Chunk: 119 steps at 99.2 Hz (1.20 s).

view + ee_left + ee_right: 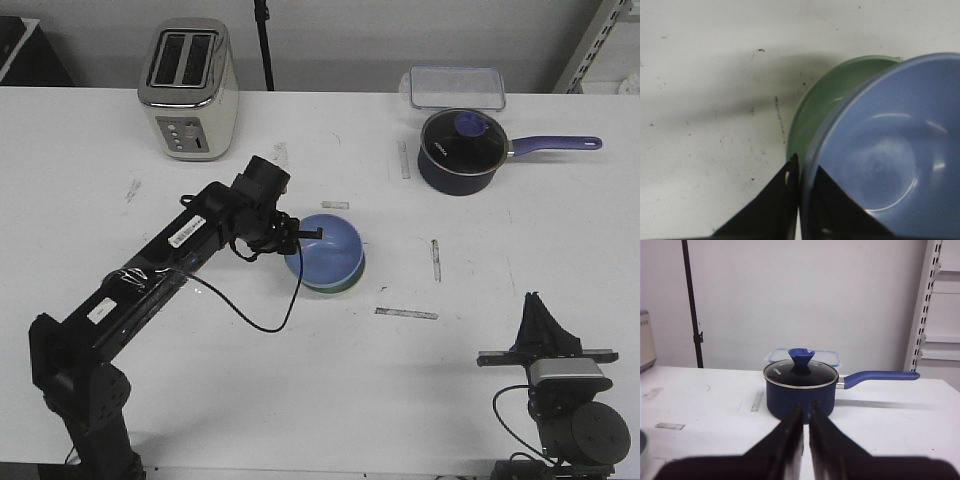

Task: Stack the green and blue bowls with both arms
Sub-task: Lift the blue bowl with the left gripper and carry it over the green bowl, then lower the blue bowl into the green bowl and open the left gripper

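The light blue bowl [328, 248] is held tilted above the pale green bowl [342, 288] at the middle of the table; only the green bowl's front rim shows below it. My left gripper [300, 238] is shut on the blue bowl's left rim. In the left wrist view my left gripper [802, 172] has one finger outside and one inside the blue bowl [890, 150], and the green bowl [815, 110] shows behind and under it. My right gripper [535, 305] is shut and empty at the front right, far from the bowls; the right wrist view also shows it [806, 410].
A cream toaster [188, 88] stands at the back left. A dark navy saucepan [460, 150] with a glass lid and blue handle stands at the back right, straight ahead of my right gripper [800, 390]. A clear lidded container [455, 87] lies behind it.
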Motion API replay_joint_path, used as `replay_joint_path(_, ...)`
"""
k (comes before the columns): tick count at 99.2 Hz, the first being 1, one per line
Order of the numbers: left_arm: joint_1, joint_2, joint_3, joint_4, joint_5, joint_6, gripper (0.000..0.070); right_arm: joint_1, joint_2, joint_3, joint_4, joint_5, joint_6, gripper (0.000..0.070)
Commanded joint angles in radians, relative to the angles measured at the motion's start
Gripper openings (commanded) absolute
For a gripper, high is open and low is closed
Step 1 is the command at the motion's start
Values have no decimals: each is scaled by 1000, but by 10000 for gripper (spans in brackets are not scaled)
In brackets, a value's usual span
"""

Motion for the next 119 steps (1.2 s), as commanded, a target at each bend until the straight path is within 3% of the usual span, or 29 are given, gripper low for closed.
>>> replay_joint_path(1,-21,31,29,18,2,-4,1,0,-2,2,15,3,-4,10)
replay_joint_path(62,-39,58,28,46,-3,-3,5,0,-2,2,15,3,-4,10)
replay_joint_path(85,-38,59,28,51,-18,-3,60,0,-2,2,15,3,-4,10)
replay_joint_path(90,-38,59,28,53,-18,-3,123,0,-2,2,15,3,-4,10)
replay_joint_path(98,-38,59,28,53,-18,-3,305,0,-2,2,15,3,-4,10)
replay_joint_path(102,-38,59,28,53,-18,-2,353,0,-2,2,15,3,-4,10)
replay_joint_path(119,-38,58,28,52,-18,0,369,0,-2,2,15,3,-4,10)
